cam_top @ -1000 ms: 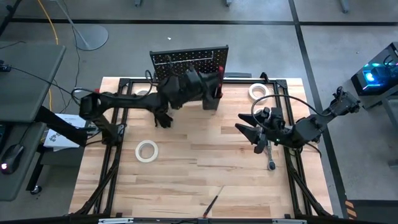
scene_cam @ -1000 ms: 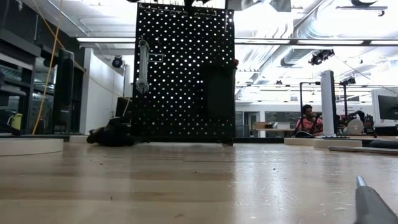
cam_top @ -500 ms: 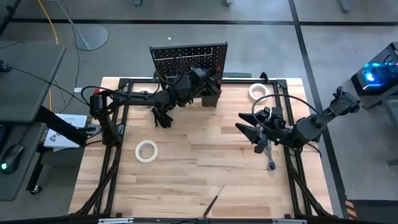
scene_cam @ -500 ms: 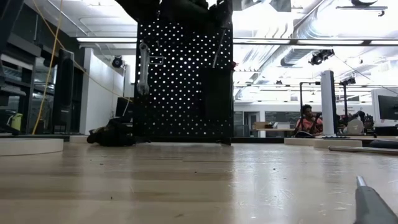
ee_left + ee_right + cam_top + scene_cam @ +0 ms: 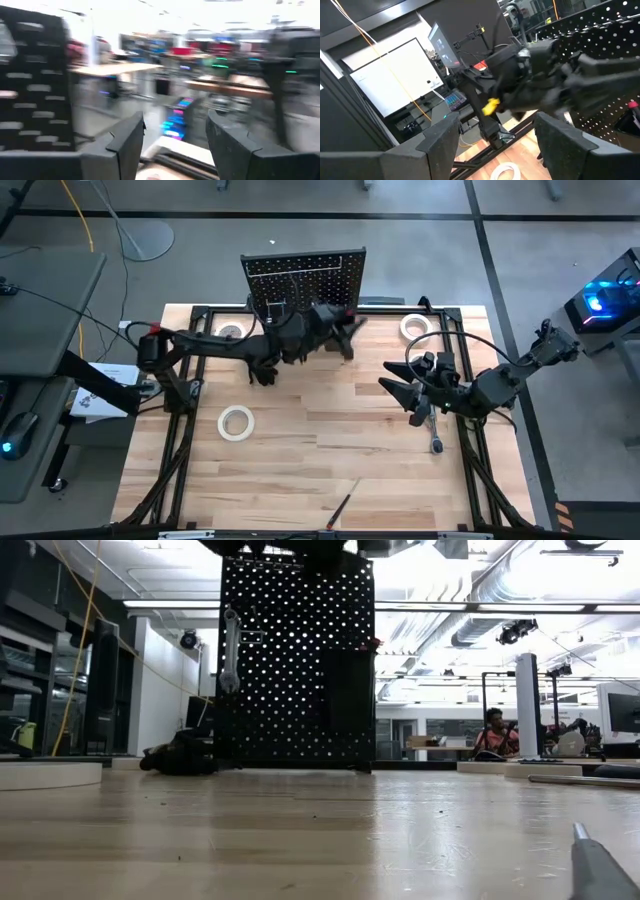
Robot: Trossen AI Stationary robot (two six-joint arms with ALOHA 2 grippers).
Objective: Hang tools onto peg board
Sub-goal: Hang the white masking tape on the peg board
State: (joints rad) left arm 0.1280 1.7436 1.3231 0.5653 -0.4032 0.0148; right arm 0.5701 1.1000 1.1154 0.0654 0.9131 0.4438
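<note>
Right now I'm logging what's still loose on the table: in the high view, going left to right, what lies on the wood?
White tape roll → red-handled screwdriver → second tape roll → silver ratchet.

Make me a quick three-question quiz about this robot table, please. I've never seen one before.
1. True or false: the right pincer is gripping a tape roll.
2. The silver wrench hangs on: A the peg board; B a screwdriver; C a tape roll.
3. Which pincer is up beside the peg board?

Key: 1 false, it is open and empty. 2 A. 3 the left pincer.
</note>
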